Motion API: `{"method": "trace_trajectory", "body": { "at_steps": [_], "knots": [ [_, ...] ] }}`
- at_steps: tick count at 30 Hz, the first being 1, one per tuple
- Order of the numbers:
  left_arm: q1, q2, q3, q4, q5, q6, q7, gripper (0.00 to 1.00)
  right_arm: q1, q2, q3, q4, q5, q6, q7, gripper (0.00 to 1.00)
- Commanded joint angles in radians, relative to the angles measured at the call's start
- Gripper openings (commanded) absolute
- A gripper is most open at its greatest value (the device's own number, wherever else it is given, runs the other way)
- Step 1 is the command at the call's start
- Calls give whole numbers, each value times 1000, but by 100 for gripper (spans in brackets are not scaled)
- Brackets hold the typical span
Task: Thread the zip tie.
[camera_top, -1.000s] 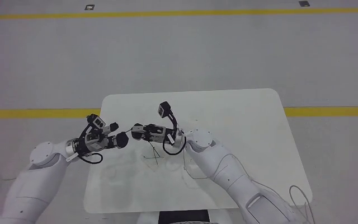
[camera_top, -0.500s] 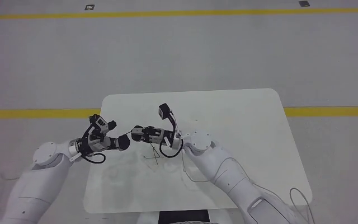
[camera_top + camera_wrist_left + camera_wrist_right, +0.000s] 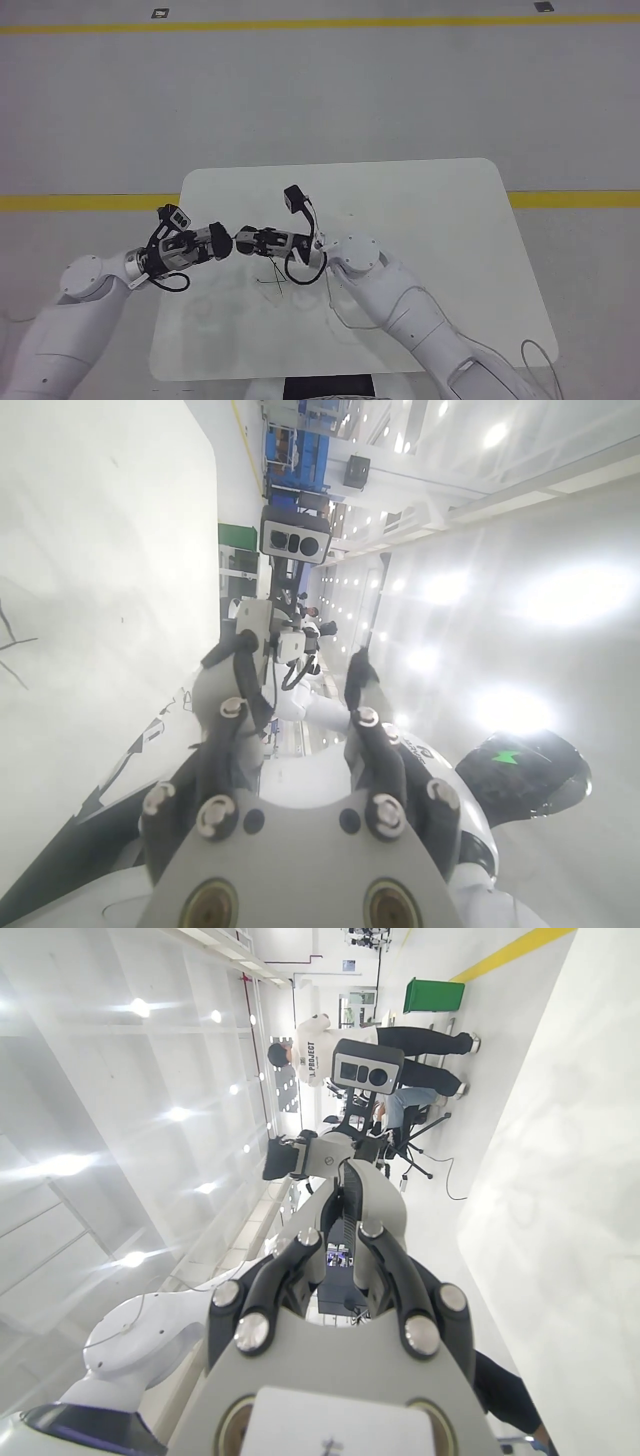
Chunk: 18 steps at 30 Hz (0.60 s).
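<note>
Since a second ago the left gripper (image 3: pixel 298 656) has edged right, jaws spread, until it nearly touches the clenched right gripper (image 3: pixel 348 1169). The thin dark strand at the right gripper's tip looks like the tie (image 3: pixel 277 280): light, springy, slick, best pinched close to its tail. Just where the right pinches it is too fine to see.

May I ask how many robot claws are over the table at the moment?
2. The left claw and the right claw face each other closely above the left half of the table; none appears hidden.
</note>
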Motion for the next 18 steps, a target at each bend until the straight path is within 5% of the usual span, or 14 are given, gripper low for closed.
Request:
{"method": "trace_trajectory", "body": {
  "at_steps": [1,10,18],
  "knots": [
    [1,-1,1,-2,3,-2,4,0,-1,1,1,0,7,1,6,0],
    [0,-4,-6,2,1,-6,9,0,-7,5,18,16,69,-20,6,0],
    [3,-4,-11,-1,8,-3,-6,22,-11,13,37,20,101,-36,21,0]
  ]
}}
